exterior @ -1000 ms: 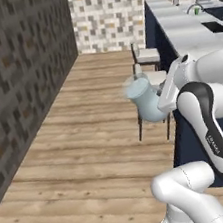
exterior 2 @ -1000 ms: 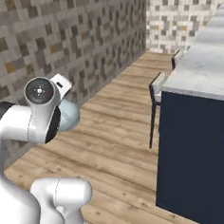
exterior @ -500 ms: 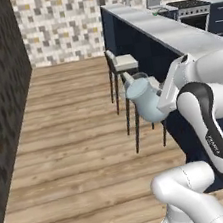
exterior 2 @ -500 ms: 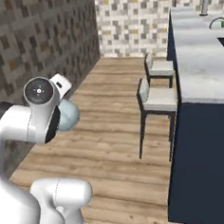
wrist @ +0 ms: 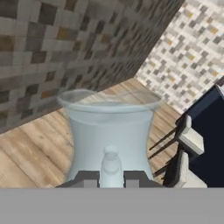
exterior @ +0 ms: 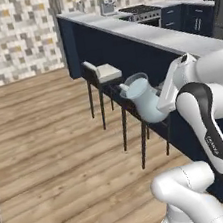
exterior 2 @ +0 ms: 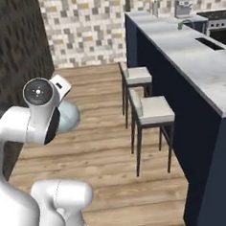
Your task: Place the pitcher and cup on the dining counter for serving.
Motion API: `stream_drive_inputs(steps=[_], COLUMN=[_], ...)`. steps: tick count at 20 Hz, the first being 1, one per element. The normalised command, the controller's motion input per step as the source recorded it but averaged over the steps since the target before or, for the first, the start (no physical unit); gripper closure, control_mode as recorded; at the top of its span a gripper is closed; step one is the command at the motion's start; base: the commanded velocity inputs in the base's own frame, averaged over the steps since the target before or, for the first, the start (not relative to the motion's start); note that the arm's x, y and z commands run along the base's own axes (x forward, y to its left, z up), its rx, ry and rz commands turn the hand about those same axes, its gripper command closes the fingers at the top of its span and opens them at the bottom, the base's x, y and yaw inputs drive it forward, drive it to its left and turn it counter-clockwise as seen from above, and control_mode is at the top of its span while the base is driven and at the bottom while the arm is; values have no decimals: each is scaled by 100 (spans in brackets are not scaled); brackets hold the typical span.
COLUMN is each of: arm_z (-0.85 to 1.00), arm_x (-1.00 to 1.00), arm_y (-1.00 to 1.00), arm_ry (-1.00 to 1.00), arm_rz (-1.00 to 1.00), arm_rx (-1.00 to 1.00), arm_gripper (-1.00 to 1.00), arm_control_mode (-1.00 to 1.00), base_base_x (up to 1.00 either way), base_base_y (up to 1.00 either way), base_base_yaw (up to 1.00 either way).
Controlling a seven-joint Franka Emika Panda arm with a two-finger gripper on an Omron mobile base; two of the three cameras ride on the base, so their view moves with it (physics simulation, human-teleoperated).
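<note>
Swung round with the base since a second ago: wall now off to the side, worktop and two stools ahead. Pincer narrow, clamped on pitcher at its handle, carried tilted in the air over wood floor, beside the stools, below worktop level. Small green thing far along worktop, too small to tell.

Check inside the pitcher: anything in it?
The pitcher looks empty through its open rim and translucent wall. Its bottom is hidden behind the fingers gripping its handle.
</note>
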Motion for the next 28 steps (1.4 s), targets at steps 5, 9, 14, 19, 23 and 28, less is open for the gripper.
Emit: stream_drive_inputs(steps=[5,9,14,19,23,28], arm_z=[0,0,0,0,0,0], arm_x=[0,0,0,0,0,0], arm_y=[0,0,0,0,0,0], arm_ry=[0,0,0,0,0,0], arm_rz=[0,0,0,0,0,0], arm_rx=[0,0,0,0,0,0], arm_gripper=[100,100,100,100,100,100], arm_control_mode=[100,100,100,100,100,100], base_base_x=[87,82,87,83,74,70], base_base_y=[76,55,58,59,43,12], base_base_yaw=[-51,-51,-49,-48,-48,-44])
